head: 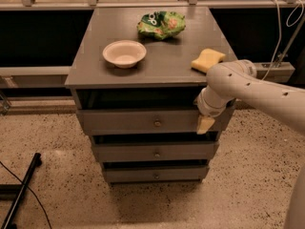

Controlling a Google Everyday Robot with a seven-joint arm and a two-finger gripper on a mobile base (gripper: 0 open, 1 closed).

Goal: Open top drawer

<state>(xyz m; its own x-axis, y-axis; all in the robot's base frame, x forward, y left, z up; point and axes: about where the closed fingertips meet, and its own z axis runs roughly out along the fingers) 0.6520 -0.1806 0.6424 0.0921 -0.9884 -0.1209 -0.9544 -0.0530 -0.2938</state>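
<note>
The gripper hangs against the top drawer's right end, well right of the knob; whether the jaws are open cannot be told.

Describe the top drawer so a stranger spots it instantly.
Find the grey wooden cabinet bearing a round white bowl. Highest in its stack of three is the grey wooden top drawer. It has the widest, tallest front, and the robot's claw sits at its right end.
</note>
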